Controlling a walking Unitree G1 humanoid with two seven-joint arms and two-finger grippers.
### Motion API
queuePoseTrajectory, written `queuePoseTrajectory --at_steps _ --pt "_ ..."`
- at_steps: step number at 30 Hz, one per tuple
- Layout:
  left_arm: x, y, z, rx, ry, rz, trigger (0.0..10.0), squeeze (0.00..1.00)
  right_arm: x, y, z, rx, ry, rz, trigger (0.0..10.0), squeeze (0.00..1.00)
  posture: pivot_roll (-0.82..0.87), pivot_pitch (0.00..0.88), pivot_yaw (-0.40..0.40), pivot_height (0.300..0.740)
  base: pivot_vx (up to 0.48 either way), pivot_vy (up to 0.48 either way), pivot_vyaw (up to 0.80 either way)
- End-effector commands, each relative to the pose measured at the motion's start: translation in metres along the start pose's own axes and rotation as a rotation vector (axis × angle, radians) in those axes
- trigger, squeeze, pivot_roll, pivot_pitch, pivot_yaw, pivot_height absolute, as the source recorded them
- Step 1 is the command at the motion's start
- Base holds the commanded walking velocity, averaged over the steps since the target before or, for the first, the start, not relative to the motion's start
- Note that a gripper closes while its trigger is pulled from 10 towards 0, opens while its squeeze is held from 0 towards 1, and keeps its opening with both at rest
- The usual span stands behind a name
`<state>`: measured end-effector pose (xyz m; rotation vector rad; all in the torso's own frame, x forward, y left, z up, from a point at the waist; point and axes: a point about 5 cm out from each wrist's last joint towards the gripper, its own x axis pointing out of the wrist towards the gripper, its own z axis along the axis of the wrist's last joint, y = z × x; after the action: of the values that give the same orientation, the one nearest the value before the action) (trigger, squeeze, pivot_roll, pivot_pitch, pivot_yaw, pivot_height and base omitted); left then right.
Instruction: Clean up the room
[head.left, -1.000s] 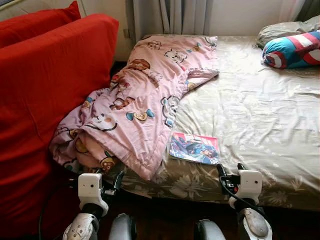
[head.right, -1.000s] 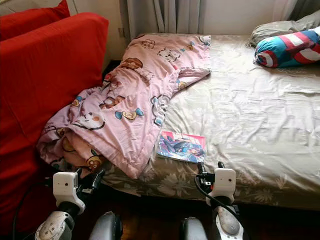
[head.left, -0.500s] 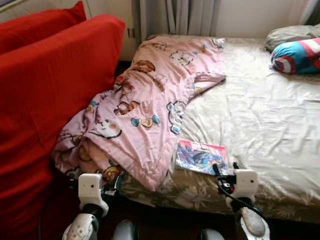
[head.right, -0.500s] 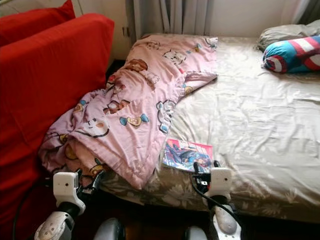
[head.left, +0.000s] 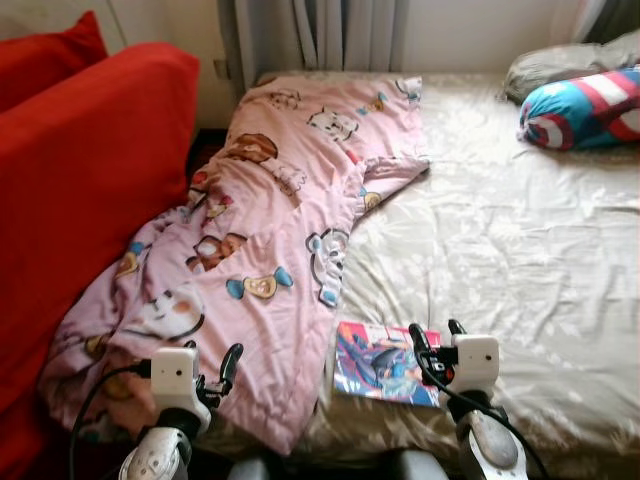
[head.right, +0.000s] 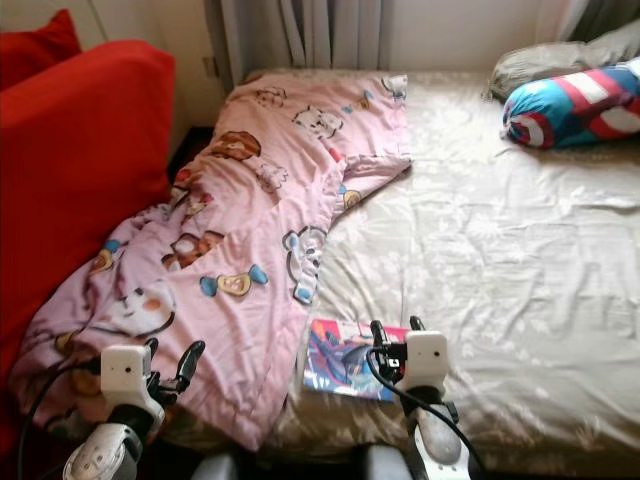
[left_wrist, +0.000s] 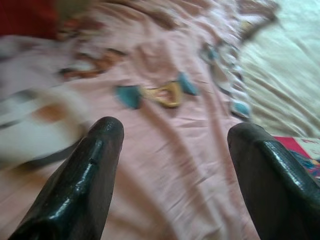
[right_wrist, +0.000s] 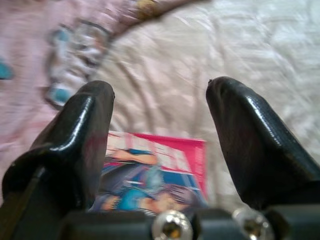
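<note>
A pink cartoon-print blanket (head.left: 270, 250) lies crumpled along the left side of the bed (head.left: 520, 240), its lower end hanging over the front edge. A colourful comic book (head.left: 385, 362) lies flat on the beige sheet near the front edge, beside the blanket's edge. My right gripper (head.left: 436, 337) is open, hovering just over the book's right part; the book (right_wrist: 155, 172) lies between and below its fingers (right_wrist: 255, 135). My left gripper (head.left: 212, 362) is open above the blanket's lower end, and the blanket (left_wrist: 170, 125) spreads under its fingers (left_wrist: 85, 175).
A red sofa (head.left: 80, 190) stands close against the bed's left side. A blue, red and white striped cushion (head.left: 580, 105) and a grey pillow (head.left: 555, 68) lie at the bed's far right. Curtains (head.left: 330, 35) hang behind the bed.
The camera has moved closer and to the right, so the bed looms larger. Both grippers now reach over the bed's front edge, the right one over the book.
</note>
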<state>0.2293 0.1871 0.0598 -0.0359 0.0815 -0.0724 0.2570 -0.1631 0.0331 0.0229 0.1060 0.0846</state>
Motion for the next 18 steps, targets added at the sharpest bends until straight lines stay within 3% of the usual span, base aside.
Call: queuePoseTrajectory --at_steps 1,6,16,17,18 --pt "-0.002 -0.004 -0.004 -0.005 0.015 -0.015 10.0 0.0 -0.009 -0.005 -0.015 0.012 0.067 -0.014 10.0 0.0 -0.08 0.099 0.032 0.615 0.0 0.0 0.0" --pt "0.0 -0.005 -0.005 -0.002 0.018 -0.022 10.0 0.0 -0.004 -0.003 -0.016 0.03 0.087 -0.015 10.0 0.0 -0.08 0.109 0.034 0.615 0.0 0.0 0.0" --pt "-0.002 -0.005 -0.007 0.0 0.028 -0.033 10.0 0.0 0.007 -0.009 -0.029 0.177 0.174 -0.072 10.0 0.0 -0.06 0.135 0.042 0.615 0.0 0.0 0.0" --pt "-0.003 -0.004 -0.009 0.0 0.032 -0.033 10.0 0.0 0.008 -0.009 -0.029 0.188 0.178 -0.076 10.0 0.38 -0.06 0.139 0.045 0.615 0.0 0.0 0.0" --pt "-0.003 -0.002 -0.012 0.001 0.04 -0.034 10.0 0.0 0.01 -0.011 -0.03 0.216 0.182 -0.094 10.0 0.83 -0.05 0.146 0.047 0.615 0.0 0.0 0.0"
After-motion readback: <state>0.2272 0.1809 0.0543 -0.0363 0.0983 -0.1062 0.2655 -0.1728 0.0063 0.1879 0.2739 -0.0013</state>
